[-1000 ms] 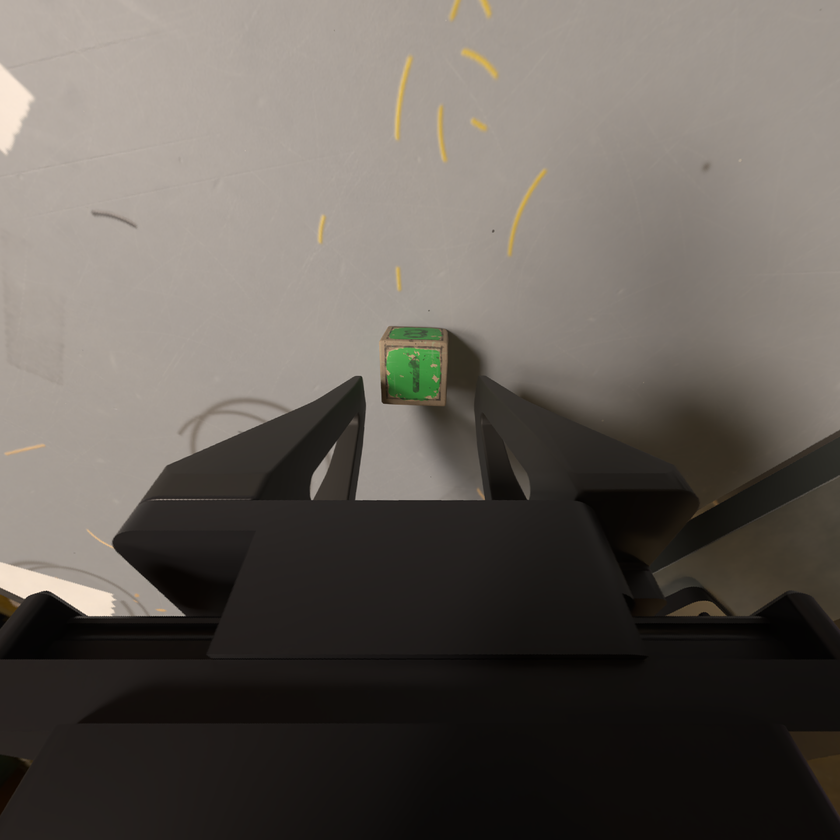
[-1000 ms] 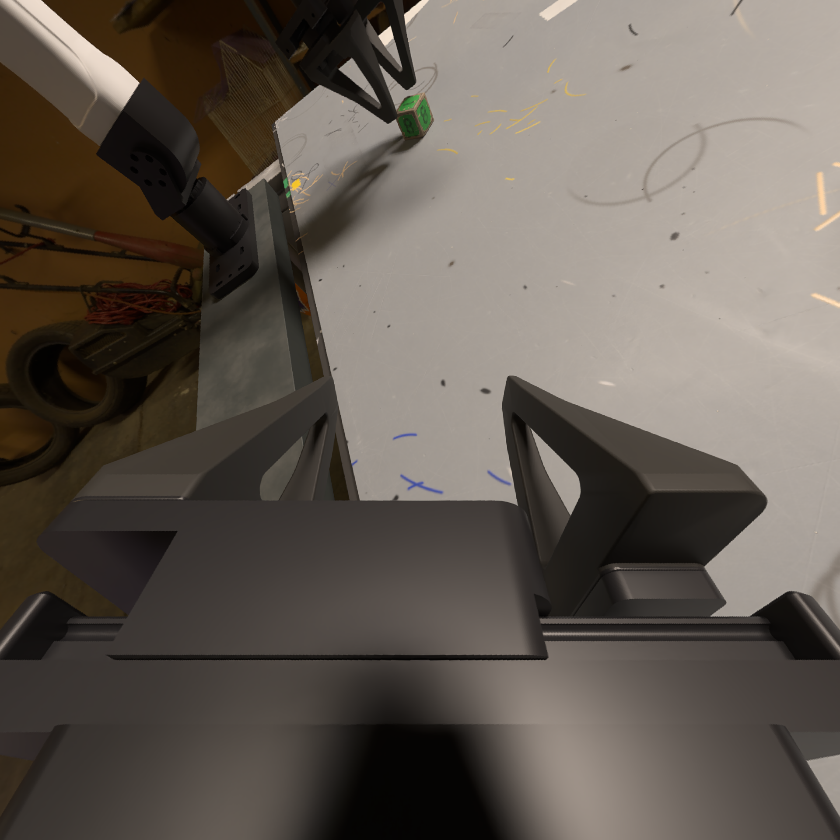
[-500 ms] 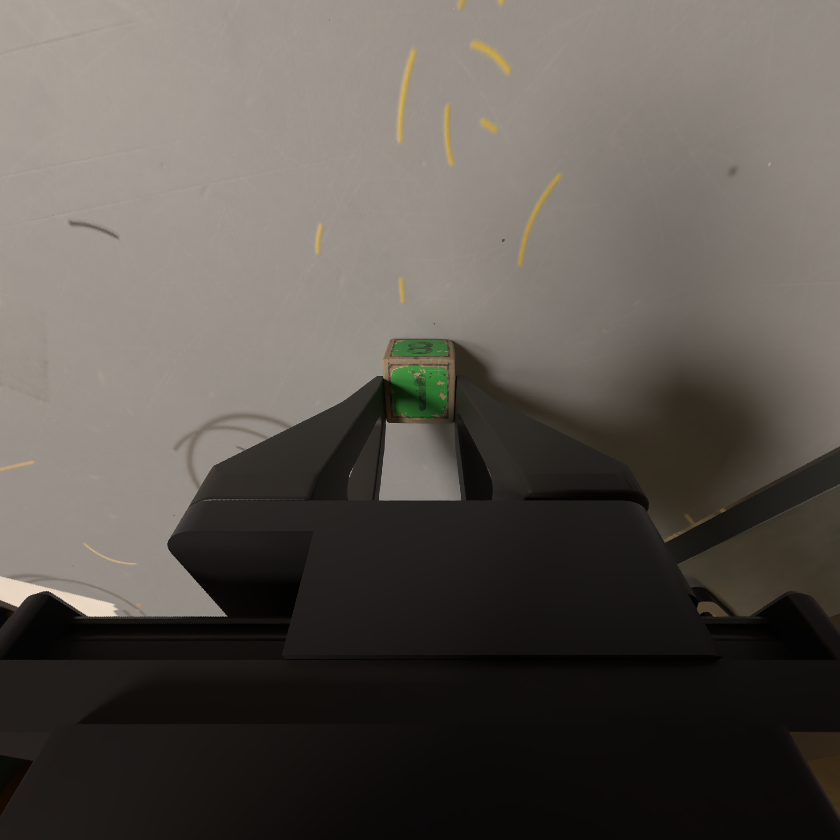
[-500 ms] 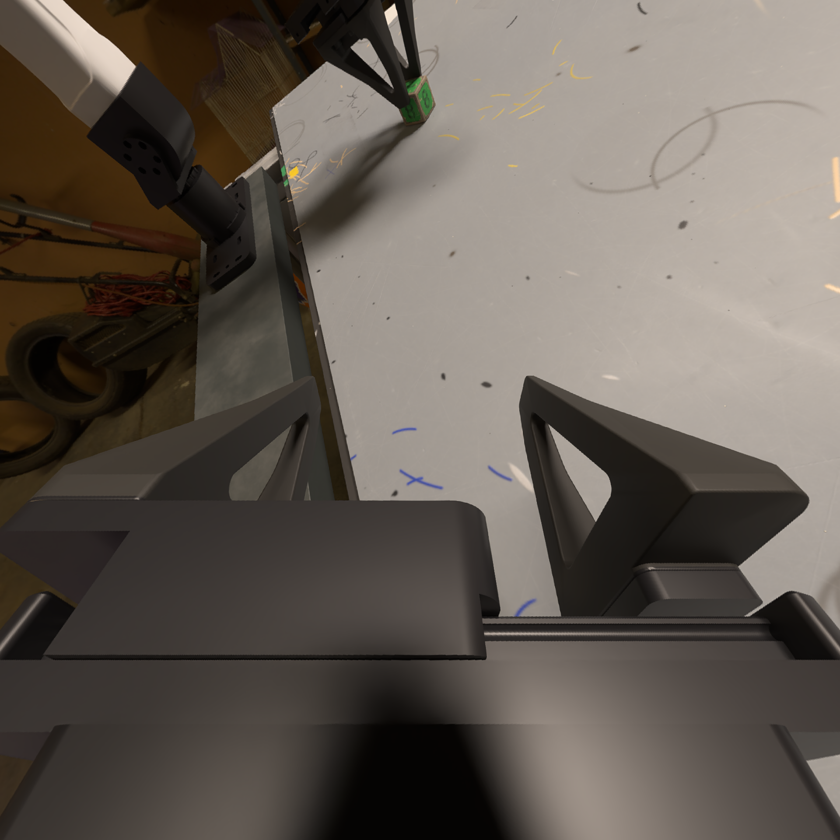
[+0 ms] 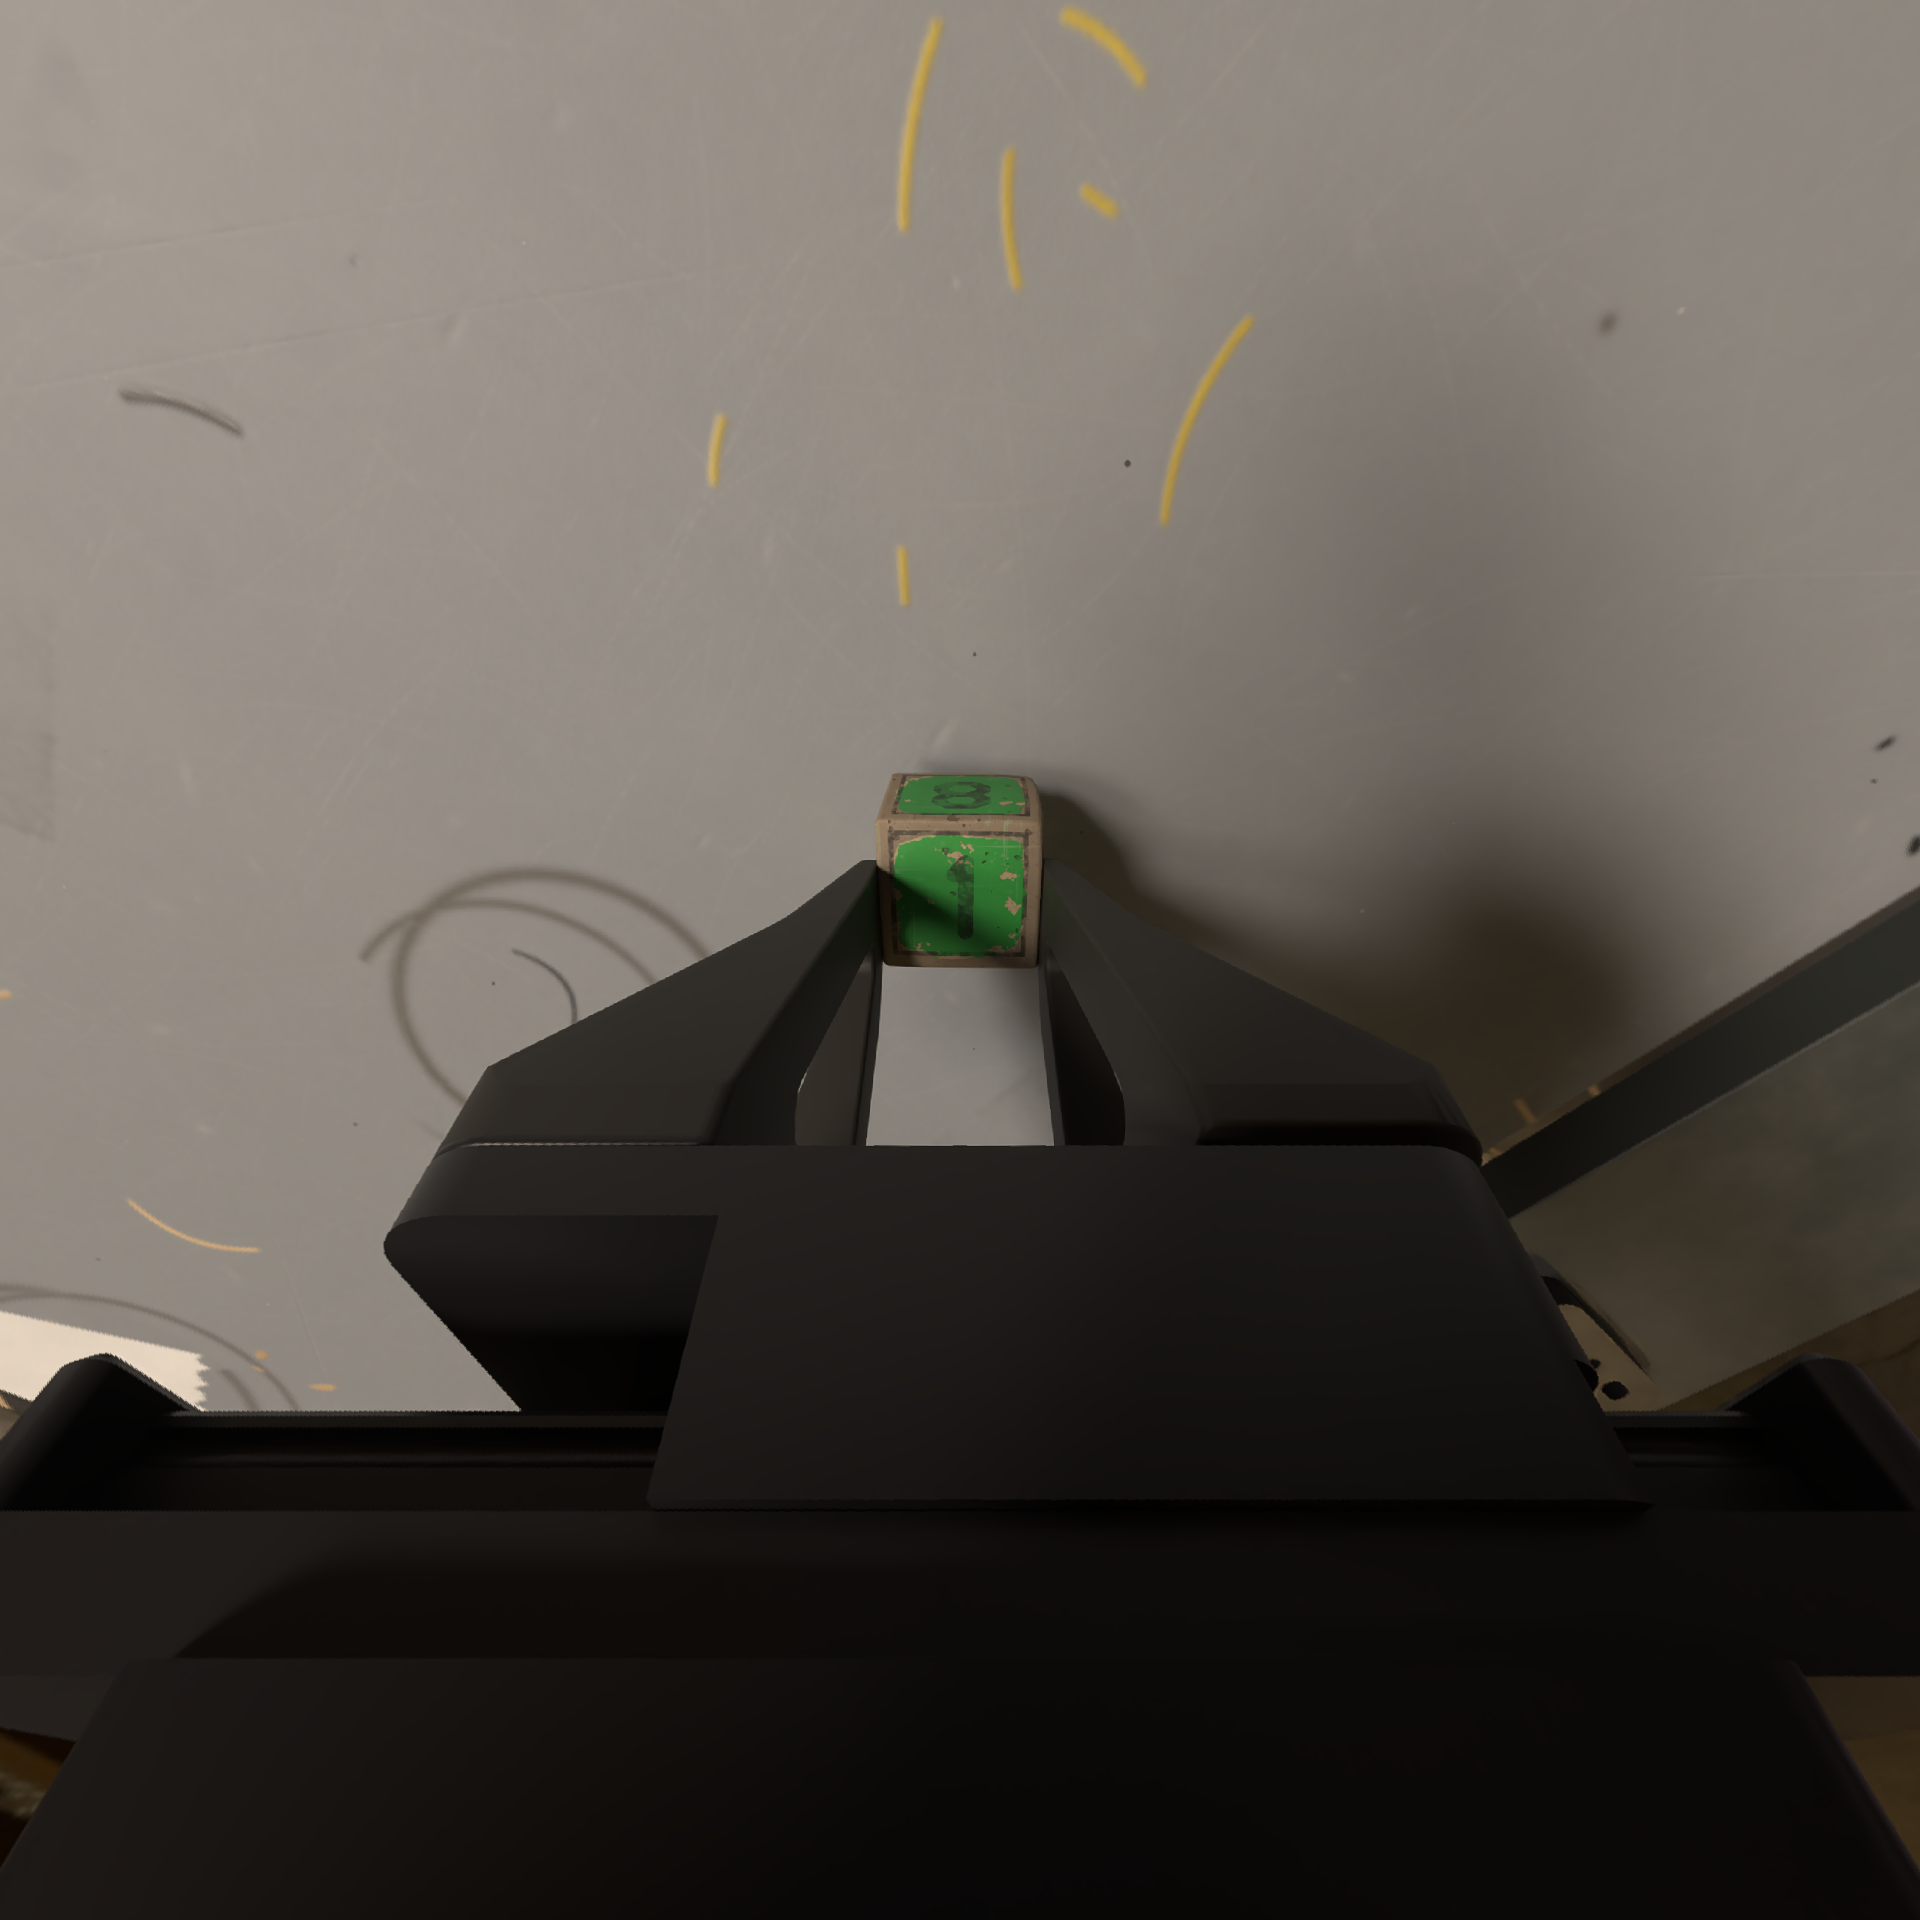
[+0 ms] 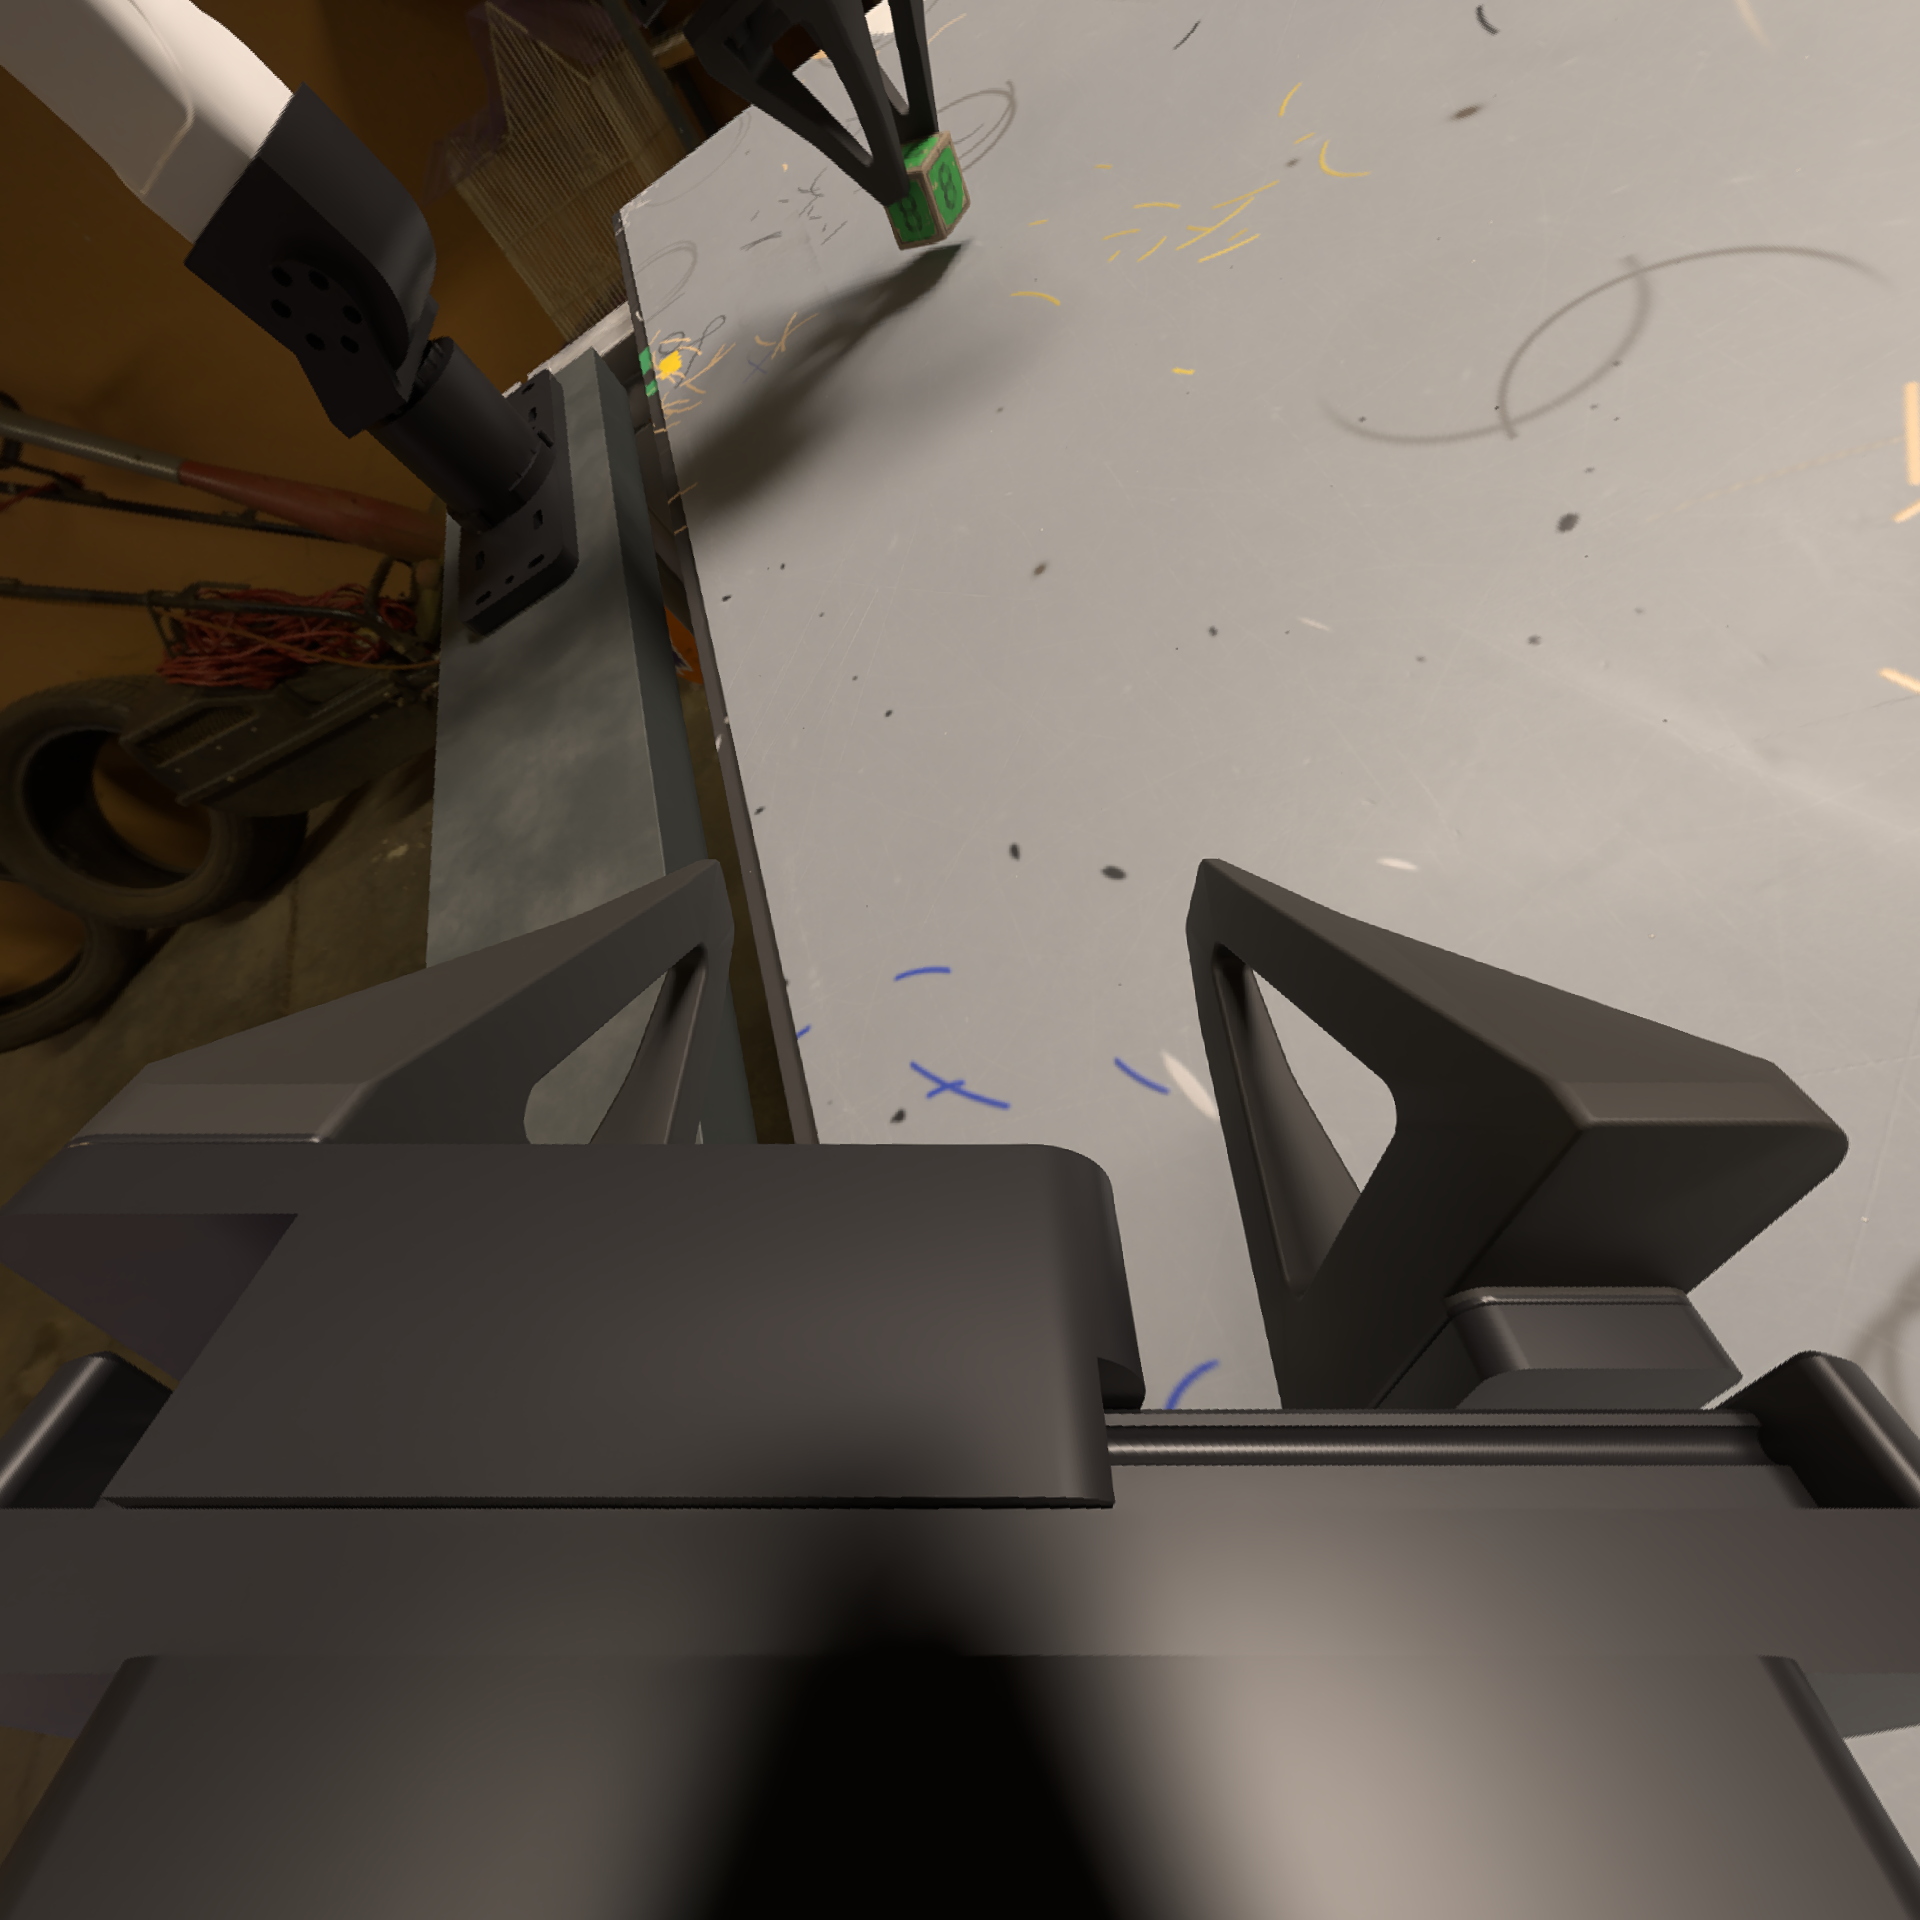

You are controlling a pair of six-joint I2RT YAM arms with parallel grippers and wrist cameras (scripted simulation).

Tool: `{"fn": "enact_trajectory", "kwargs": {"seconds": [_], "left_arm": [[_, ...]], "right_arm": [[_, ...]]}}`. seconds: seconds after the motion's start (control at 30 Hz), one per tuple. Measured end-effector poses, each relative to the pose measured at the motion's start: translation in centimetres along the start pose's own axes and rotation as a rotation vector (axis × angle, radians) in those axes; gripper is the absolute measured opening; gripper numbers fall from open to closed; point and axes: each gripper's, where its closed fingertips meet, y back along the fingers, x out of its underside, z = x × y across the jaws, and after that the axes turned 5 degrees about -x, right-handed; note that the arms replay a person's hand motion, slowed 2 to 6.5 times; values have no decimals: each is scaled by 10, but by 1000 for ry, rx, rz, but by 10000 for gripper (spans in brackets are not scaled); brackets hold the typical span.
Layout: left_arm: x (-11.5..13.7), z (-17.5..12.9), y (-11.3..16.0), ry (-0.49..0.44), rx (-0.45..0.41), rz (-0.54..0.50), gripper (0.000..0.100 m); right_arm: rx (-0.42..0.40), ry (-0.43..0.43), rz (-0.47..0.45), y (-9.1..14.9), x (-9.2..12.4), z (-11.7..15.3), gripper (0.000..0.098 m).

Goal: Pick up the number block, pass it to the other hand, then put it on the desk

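So the left tool (image 5: 958, 914) is clamped on the number block (image 5: 958, 871), which looks just clear of the desk (image 5: 416, 623), judging by its shadow. Right tool (image 6: 956, 914) hangs spread wide, empty, probably for the handoff.

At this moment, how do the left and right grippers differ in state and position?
The left gripper is shut on the green number block; the right gripper is open and holds nothing. The left gripper's fingertips sit close together at the block's sides, while the right gripper's are spread wide. The left gripper is near the desk's far corner; the right hangs over its near edge. Both are dark, with two fingers.
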Motion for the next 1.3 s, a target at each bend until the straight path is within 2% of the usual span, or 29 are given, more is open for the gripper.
{"fn": "enact_trajectory", "kwargs": {"seconds": [0.23, 0.5, 0.93, 1.1, 1.3], "left_arm": [[4, -1, 22, 73, 43, -107, 251], [3, -5, 56, 218, 136, -301, 251], [-16, -33, 107, 493, 376, -662, 250], [-31, -46, 119, 599, 464, -766, 250], [-55, -72, 130, 682, 608, -859, 250]], "right_arm": [[6, 33, 6, 1, 0, 1, 746], [17, 91, 10, 3, -1, 0, 746], [54, 287, -46, -1, -14, -7, 757], [52, 377, -72, -7, -27, -6, 765], [40, 456, -98, -17, -45, -5, 768]]}}
